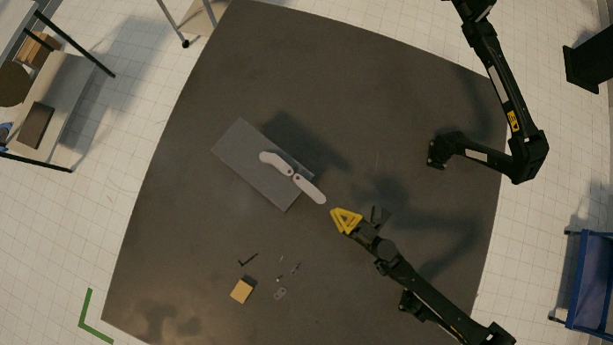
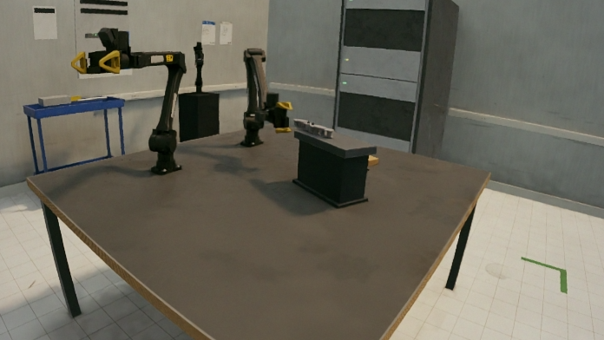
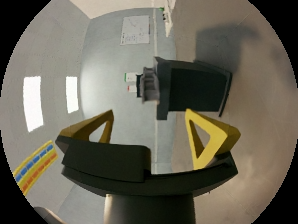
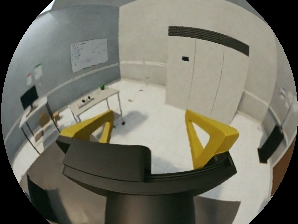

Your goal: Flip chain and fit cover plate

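Note:
The grey chain (image 1: 276, 163) (image 2: 321, 130) (image 3: 149, 86) lies along the dark block (image 1: 247, 145) (image 2: 331, 173) (image 3: 192, 87), in two sections that meet near one end. One section sticks out past that end. Which way the connecting link's pins point is too small to tell. A small oval plate (image 1: 280, 293), probably the cover plate, lies on the table. My left gripper (image 1: 333, 213) (image 2: 290, 118) (image 3: 149, 112) is open and empty, just off the chain's overhanging end. My right gripper (image 2: 95, 62) (image 4: 149, 113) is open and empty, raised far from the block.
A yellow block (image 1: 241, 290), a dark L-shaped piece (image 1: 248, 260), a small slender part (image 1: 295, 268) and a tiny piece (image 1: 278, 278) lie near the oval plate. The dark block stands tall above the table (image 1: 211, 246) (image 2: 260, 260).

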`<state>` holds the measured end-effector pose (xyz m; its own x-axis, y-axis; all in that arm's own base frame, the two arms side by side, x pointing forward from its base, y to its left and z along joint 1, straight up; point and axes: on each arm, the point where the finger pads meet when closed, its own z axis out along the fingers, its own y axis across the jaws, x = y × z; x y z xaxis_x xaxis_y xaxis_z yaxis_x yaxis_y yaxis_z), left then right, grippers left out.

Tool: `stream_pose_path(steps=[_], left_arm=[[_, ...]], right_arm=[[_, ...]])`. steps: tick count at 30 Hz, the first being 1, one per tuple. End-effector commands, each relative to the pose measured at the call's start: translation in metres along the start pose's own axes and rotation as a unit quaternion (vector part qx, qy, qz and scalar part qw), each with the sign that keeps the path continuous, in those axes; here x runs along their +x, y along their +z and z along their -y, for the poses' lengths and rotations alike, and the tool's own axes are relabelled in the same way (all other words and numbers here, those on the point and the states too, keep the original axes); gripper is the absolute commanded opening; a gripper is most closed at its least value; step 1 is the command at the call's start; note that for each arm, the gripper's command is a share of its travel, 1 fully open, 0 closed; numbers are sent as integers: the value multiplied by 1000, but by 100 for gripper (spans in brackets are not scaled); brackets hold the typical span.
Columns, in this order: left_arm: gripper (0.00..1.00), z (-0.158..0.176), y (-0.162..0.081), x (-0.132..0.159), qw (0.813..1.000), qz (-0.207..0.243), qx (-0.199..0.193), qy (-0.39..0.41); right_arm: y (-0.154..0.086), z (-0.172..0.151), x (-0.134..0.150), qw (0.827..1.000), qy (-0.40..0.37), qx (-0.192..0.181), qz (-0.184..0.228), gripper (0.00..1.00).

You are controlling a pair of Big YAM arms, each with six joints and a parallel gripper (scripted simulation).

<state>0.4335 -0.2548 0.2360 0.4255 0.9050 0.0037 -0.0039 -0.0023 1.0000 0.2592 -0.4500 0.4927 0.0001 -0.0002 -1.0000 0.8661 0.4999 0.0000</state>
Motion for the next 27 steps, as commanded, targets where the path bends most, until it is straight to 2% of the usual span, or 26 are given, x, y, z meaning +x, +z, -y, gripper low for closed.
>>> stream_pose_path(steps=[1, 2, 8, 11, 14, 17, 18, 19, 27], left_arm=[[100, -19, 4, -2, 1000, 0, -19, -4], [100, -4, -8, -6, 1000, 4, -1, -1], [100, -5, -24, -6, 1000, 5, -3, -1], [100, -18, -19, -6, 1000, 4, -20, -3], [100, -2, -19, 0, 1000, -1, -3, 0], [100, 0, -19, 0, 1000, -1, -2, 0], [100, -14, -16, 0, 1000, -1, -16, -2], [53, -6, -21, 2, 1000, -2, -8, 0], [53, 2, -20, 5, 1000, -5, 0, 2]], right_arm=[[-4, -5, -14, 1000, 0, -4, 15, 100], [-4, -5, -14, 1000, 0, -4, 15, 100], [-4, -5, -14, 1000, 0, -4, 15, 100], [-4, -5, -14, 1000, 0, -4, 15, 100], [-4, -5, -14, 1000, 0, -4, 15, 100], [-4, -5, -14, 1000, 0, -4, 15, 100], [-4, -5, -14, 1000, 0, -4, 15, 100], [-4, -5, -14, 1000, 0, -4, 15, 100], [-4, -5, -14, 1000, 0, -4, 15, 100]])
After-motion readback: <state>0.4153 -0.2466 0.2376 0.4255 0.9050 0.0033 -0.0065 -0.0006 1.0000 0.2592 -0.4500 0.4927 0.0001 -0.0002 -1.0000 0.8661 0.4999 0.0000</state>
